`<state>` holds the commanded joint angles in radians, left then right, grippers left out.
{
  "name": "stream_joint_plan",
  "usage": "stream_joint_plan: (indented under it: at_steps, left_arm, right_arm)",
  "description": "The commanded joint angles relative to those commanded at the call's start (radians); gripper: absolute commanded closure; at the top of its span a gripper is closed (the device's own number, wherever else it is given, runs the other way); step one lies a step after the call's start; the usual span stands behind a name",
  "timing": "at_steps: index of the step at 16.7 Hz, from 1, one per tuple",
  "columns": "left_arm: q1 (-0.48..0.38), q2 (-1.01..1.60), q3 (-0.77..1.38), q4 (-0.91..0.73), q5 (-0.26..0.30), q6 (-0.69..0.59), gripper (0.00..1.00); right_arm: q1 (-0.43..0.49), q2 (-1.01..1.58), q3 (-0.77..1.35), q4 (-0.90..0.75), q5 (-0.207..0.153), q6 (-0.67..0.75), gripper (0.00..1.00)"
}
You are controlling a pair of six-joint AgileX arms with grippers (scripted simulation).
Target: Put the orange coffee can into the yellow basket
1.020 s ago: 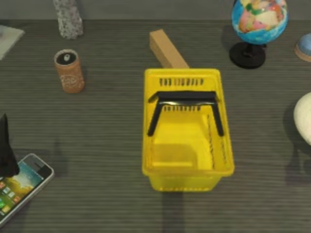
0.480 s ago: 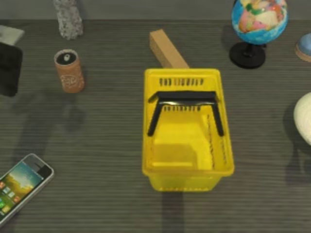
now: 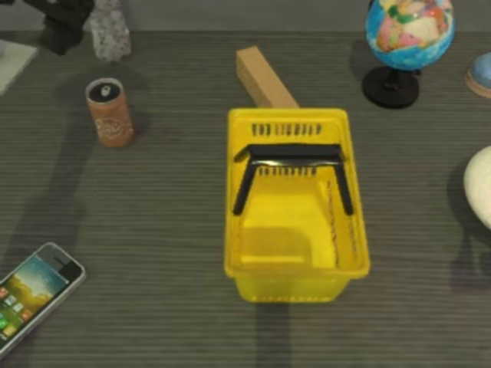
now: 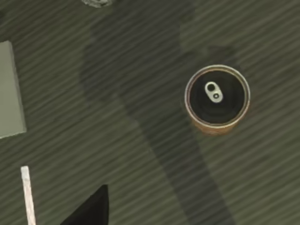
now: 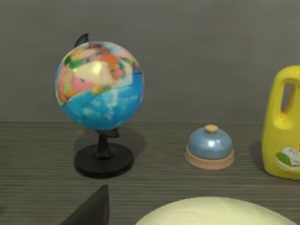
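Observation:
The orange coffee can (image 3: 110, 113) stands upright at the far left of the table; from above, its dark silver-rimmed top (image 4: 217, 98) shows in the left wrist view. My left gripper (image 3: 61, 24) hangs high at the far-left corner, beyond the can and apart from it, open and empty. One of its dark fingers (image 4: 91, 211) shows at the edge of its wrist view. The yellow basket (image 3: 288, 264) sits mid-table with its black handle (image 3: 291, 157) folded across it. My right arm is parked off the right side, with a finger (image 5: 91, 211) showing, open.
A tan wooden block (image 3: 263, 77) lies behind the basket. Next to my left gripper stands a grey speckled cylinder (image 3: 109, 34). A phone (image 3: 31, 295) lies front left. At the right are a globe (image 3: 406, 38), a bell (image 3: 482, 75), a pale plate (image 3: 479, 188) and a yellow jug (image 5: 283, 126).
My left arm has swung from the left edge near the phone up toward the far-left corner, passing beside the can. The can and basket have not moved.

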<state>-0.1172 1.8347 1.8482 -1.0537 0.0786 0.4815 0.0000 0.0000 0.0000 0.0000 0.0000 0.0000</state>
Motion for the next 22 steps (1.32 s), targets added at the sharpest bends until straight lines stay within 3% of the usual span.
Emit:
stream_joint_plan:
  at_steps: [5, 10, 18, 22]
  left_arm:
    - [-0.008, 0.450, 0.455, -0.258, -0.003, 0.117, 0.00]
    - [-0.014, 0.741, 0.749, -0.424, -0.006, 0.194, 0.00]
    - [-0.009, 0.809, 0.813, -0.460, -0.007, 0.210, 0.00]
    - [-0.016, 0.795, 0.738, -0.393, -0.007, 0.212, 0.00]
  right_arm:
    - [0.000, 0.000, 0.000, 0.000, 0.000, 0.000, 0.00]
    - [0.000, 0.000, 0.000, 0.000, 0.000, 0.000, 0.00]
    - [0.000, 0.000, 0.000, 0.000, 0.000, 0.000, 0.00]
    - [0.000, 0.000, 0.000, 0.000, 0.000, 0.000, 0.00]
